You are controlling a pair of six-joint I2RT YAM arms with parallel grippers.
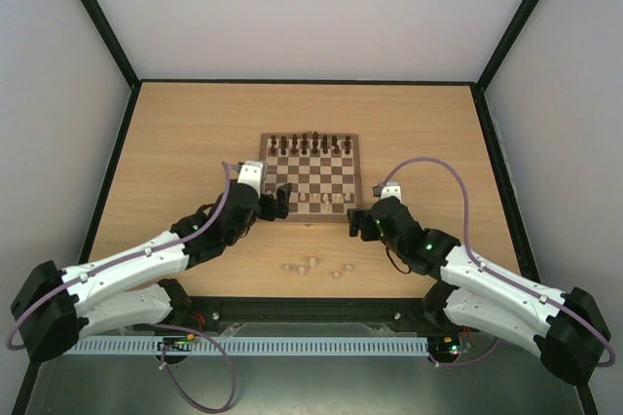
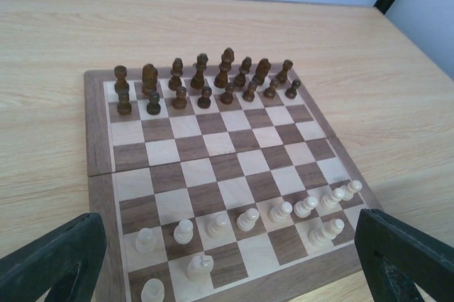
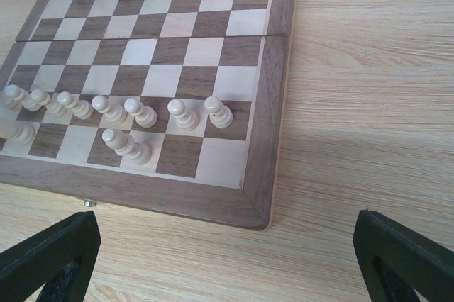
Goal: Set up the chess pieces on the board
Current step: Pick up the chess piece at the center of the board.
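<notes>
On the desk, we see the left pincer and right pincer wide, empty, flanking the board; some chess pieces loose.

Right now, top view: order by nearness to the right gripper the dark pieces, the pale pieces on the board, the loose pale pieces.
1. Pale pieces on the board, just left of the right gripper.
2. Loose pale pieces, on the table, near side of the board.
3. Dark pieces, board's far edge.
</notes>
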